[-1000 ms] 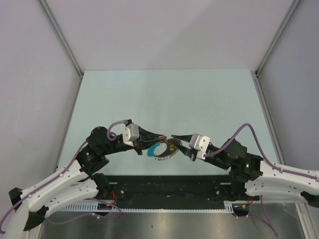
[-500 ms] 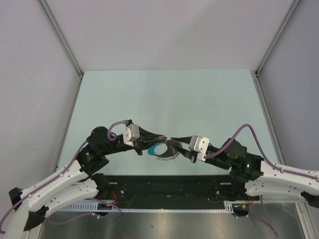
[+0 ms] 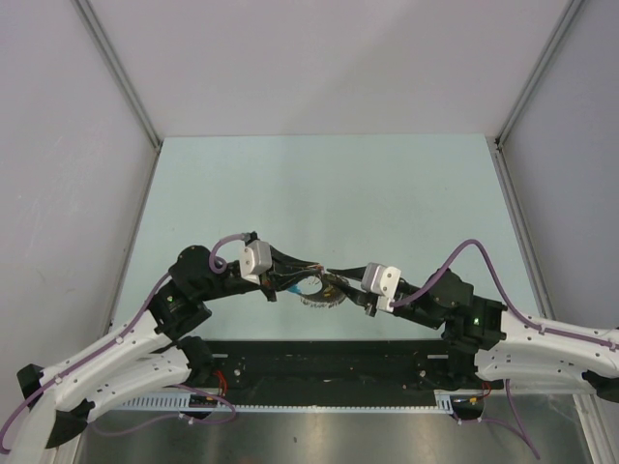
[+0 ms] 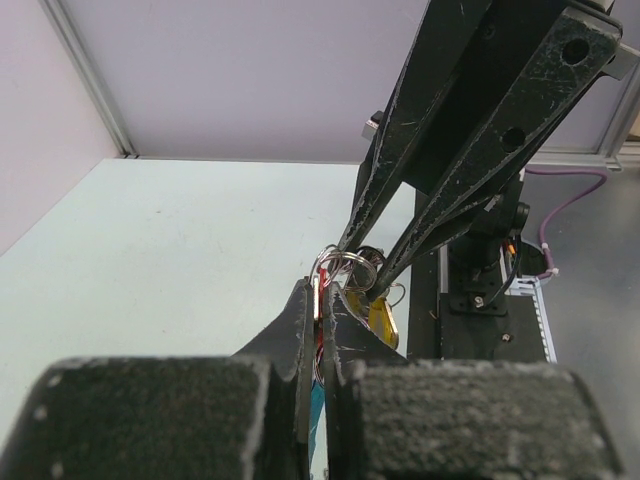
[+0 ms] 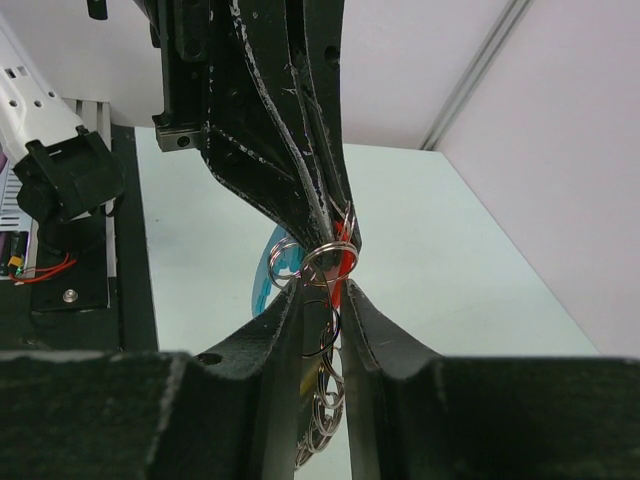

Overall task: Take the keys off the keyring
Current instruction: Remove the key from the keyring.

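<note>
Keyring (image 3: 314, 298) spot: up off the desk (image 3: 319, 184), strung between the two pincers near the middle of the near edge, just ahead of the black base rail (image 3: 319, 362). Hangs below the tips as a slack bunch of silvery loops, with a blue arc (image 5: 262, 275) drooping on the left arm's side.

Left pincer (image 4: 320, 292): clamped shut, red head of the key (image 5: 345, 268) nipped in the slot, ring wire right at the tips. Right pincer (image 5: 325, 292): jaws a narrow gap apart, astride the wire loops; cannot tell whether biting or merely straddling. Tips of both nearly nose to nose. Yellow piece (image 4: 382, 322) dangling just beside the right pincer.

Handling, as a judgement: light, floppy, nothing fragile, but thin hard wire, probably slippery on the pads and apt to swing or twist with any pull. Key tiny, far smaller than either pincer, stiff, easy to lose once free. Best hold probably the flat red head on one side and the ring wire close beside it on the other, to work the coil apart instead of dragging the whole slack bunch.

Room: crowded only at the tips, with overlapping fingers hiding much of the wire. Open desk ahead and to both sides; walls (image 3: 58, 145) well apart from the work. Base rail close behind, so likely safer to draw apart sideways or forward.
</note>
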Controlling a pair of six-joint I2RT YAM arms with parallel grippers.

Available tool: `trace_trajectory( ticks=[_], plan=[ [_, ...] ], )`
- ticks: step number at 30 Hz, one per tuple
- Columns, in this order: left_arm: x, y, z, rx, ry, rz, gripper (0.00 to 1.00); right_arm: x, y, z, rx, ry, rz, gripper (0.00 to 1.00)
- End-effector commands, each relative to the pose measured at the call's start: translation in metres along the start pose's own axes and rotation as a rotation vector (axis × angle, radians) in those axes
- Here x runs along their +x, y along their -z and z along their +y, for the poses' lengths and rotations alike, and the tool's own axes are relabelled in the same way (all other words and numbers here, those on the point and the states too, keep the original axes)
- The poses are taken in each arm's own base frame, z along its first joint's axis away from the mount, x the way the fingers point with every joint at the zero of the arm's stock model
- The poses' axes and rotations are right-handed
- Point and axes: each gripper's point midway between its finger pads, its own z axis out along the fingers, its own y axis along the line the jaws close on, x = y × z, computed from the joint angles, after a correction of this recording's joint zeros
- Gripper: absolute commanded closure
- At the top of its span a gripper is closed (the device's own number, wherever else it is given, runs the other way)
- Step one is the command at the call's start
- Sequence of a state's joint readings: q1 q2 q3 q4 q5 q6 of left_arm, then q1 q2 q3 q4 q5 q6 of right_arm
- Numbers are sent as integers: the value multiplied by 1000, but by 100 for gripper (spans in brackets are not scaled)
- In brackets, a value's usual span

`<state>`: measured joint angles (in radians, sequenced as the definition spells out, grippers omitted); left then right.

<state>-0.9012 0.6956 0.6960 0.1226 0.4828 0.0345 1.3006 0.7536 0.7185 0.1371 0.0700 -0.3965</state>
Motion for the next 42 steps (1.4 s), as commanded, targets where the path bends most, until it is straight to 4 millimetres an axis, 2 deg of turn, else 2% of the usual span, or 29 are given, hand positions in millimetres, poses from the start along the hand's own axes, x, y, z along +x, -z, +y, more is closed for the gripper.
trace_trajectory(
  ticks=[1, 14, 18, 23, 30, 42],
  plan=[
    [-38, -1, 0, 3, -66, -99, 99, -32, -3, -6, 10, -15, -91, 76],
    [-37, 0, 2, -6, -72, -94, 100, -35, -3, -3, -1, -34, -102, 72],
    [-35, -2, 3, -6, -68, -88, 100, -33, -5, -4, 6, -34, -96, 82],
    [-36, -2, 2, -1, -69, -88, 100, -32, -9, -4, 16, -39, -96, 89],
    [-37, -2, 2, -2, -75, -91, 100, -29, -14, -15, 86, -63, -86, 100],
    [-32, 0, 4, -13, -97, -80, 100, -24, -21, -42, 283, -209, -88, 100]
  ],
)
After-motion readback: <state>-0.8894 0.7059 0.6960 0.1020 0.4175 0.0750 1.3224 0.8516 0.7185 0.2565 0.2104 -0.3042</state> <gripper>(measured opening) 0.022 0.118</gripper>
